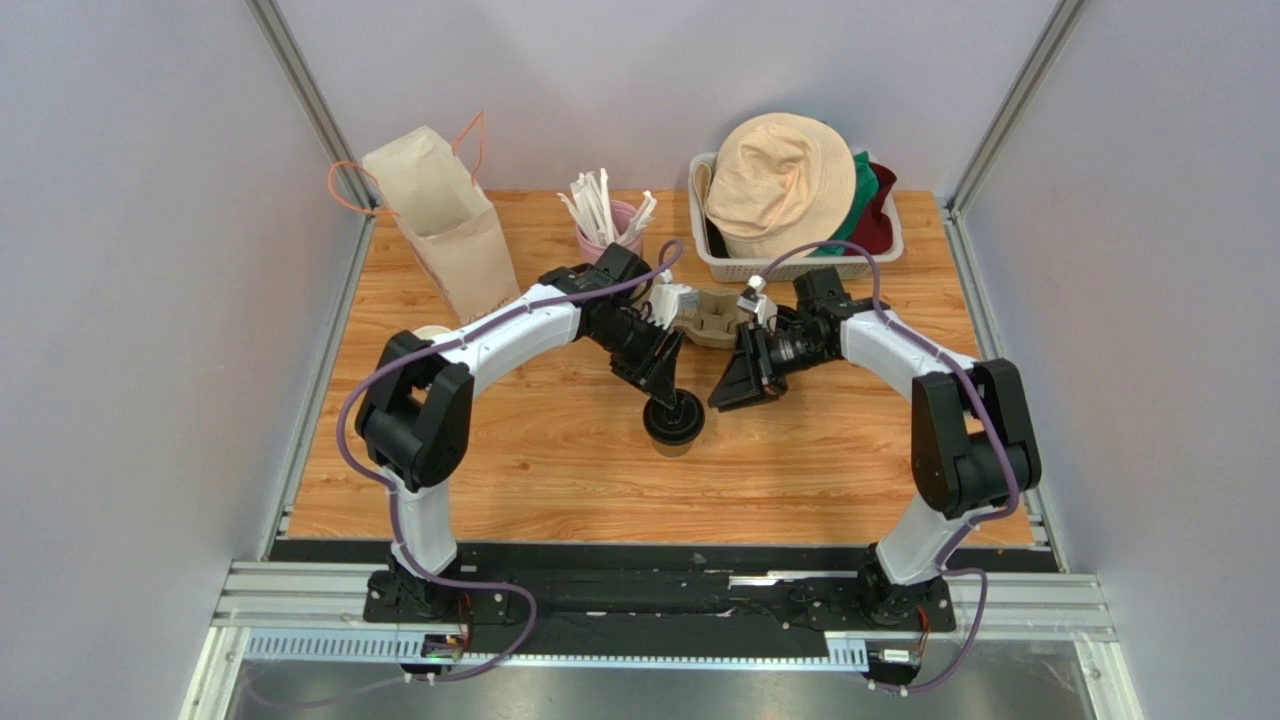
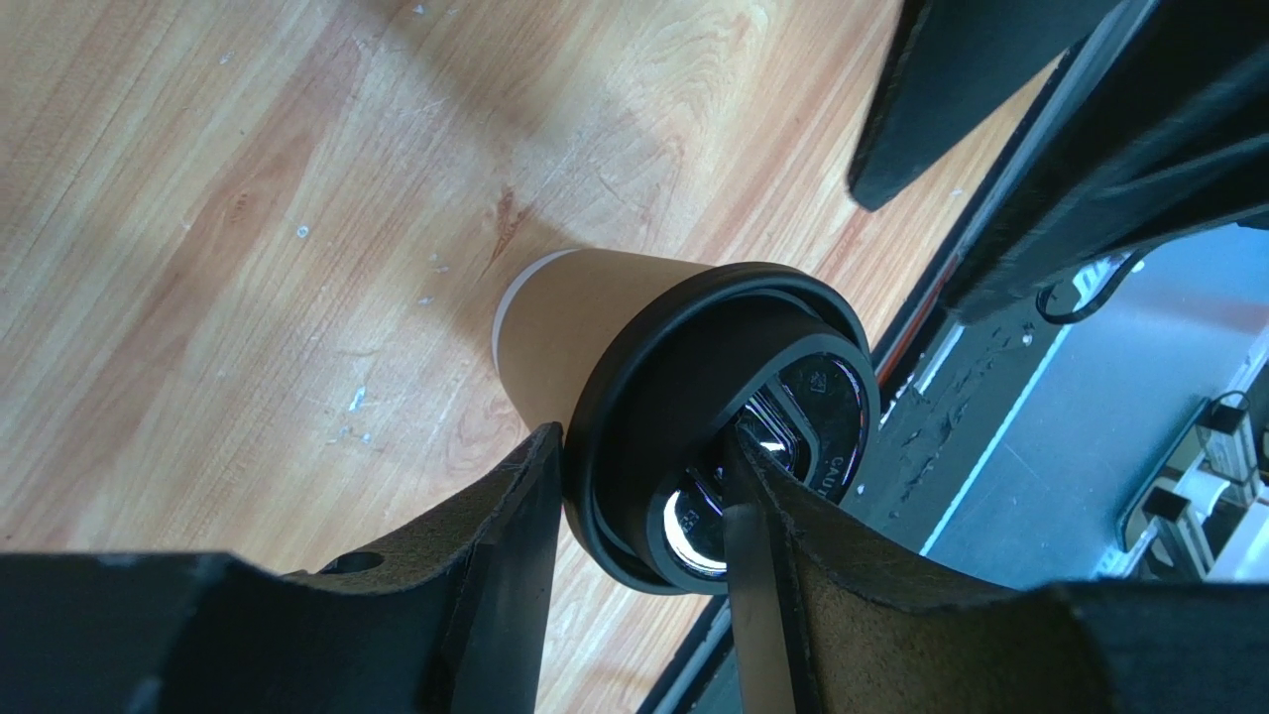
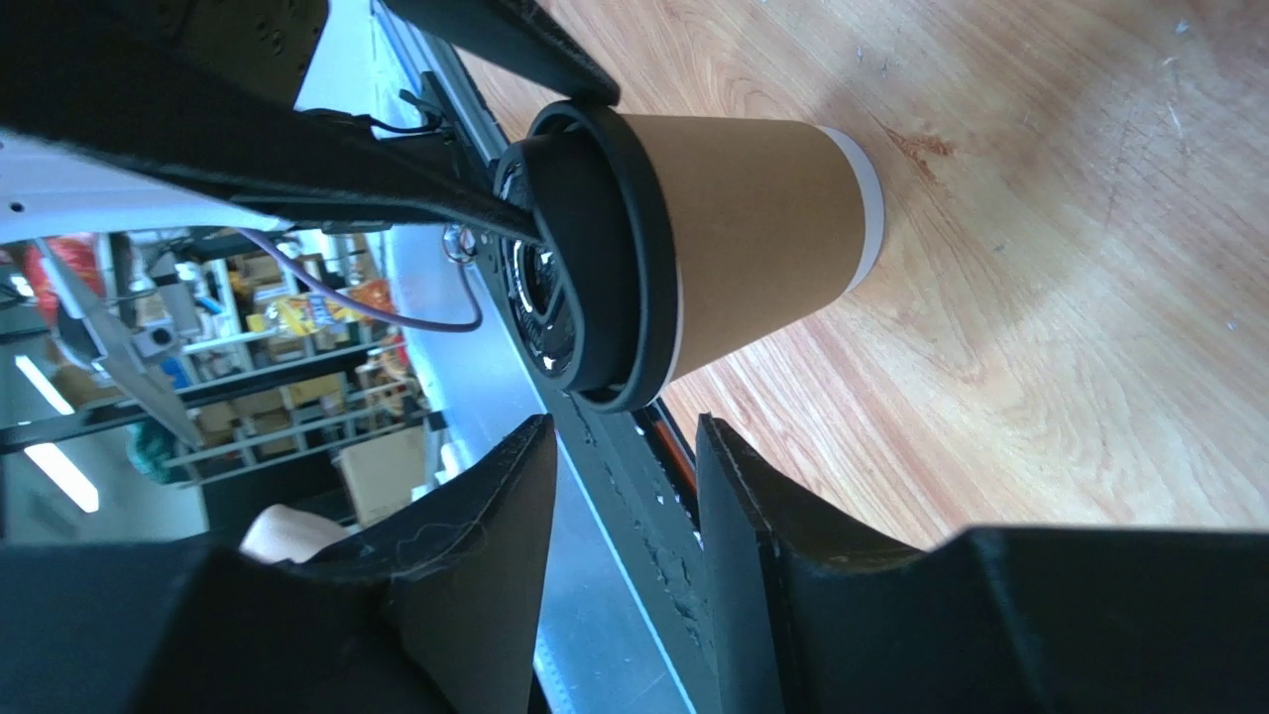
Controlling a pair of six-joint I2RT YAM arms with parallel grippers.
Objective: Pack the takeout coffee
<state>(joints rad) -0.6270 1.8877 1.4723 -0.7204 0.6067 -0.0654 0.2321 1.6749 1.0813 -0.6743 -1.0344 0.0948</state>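
Your small brown paper cup with the round black lid stands on the wooden table, near the middle. Your left gripper pinches the rim of the lid between its two fingers. Your right gripper is just beside the cup, its fingers a little apart with nothing between them.

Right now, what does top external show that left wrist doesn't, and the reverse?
Only top external: paper bag, basket of hats, pulp cup carrier, both arms whole.
Only left wrist: left gripper pinching the lid at its rim, one finger outside, one on the lid's top; white band at the cup's base.
Both: takeout coffee upright on the wooden table, lid on.
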